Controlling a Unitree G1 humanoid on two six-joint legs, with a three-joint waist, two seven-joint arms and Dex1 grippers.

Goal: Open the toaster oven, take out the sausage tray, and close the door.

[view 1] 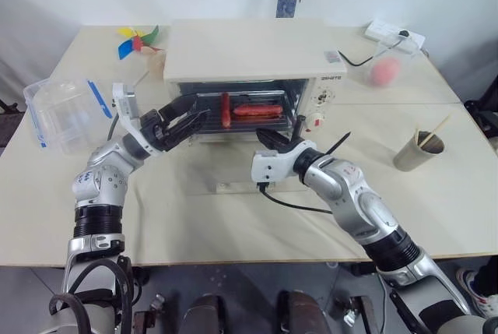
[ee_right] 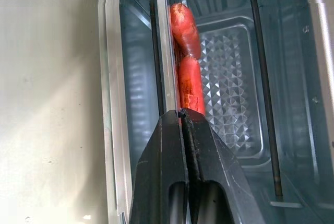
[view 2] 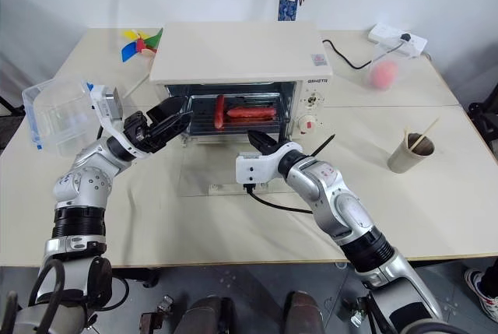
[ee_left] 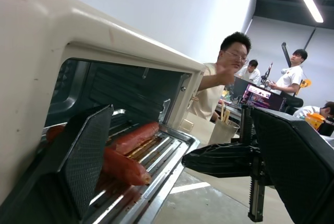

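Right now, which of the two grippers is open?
The left gripper, at the oven's left front corner, is open with fingers spread. The right gripper, at the tray's front edge, is shut.

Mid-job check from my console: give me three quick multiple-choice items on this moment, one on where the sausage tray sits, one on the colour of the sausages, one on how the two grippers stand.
1. Where is the sausage tray?
A. On the table in front of the oven
B. Inside the toaster oven, at its open front
C. On top of the oven

2. What colour are the sausages?
A. Red
B. Brown
C. White

3. How do the grippers stand?
A. Both open
B. Left shut, right open
C. Left open, right shut

Answers:
1 B: the tray lies in the oven's cavity, with the door folded down onto the table.
2 A: the right wrist view shows them bright red.
3 C: the left gripper has its fingers spread by the oven's opening; the right gripper has its fingers pressed together at the tray's edge.
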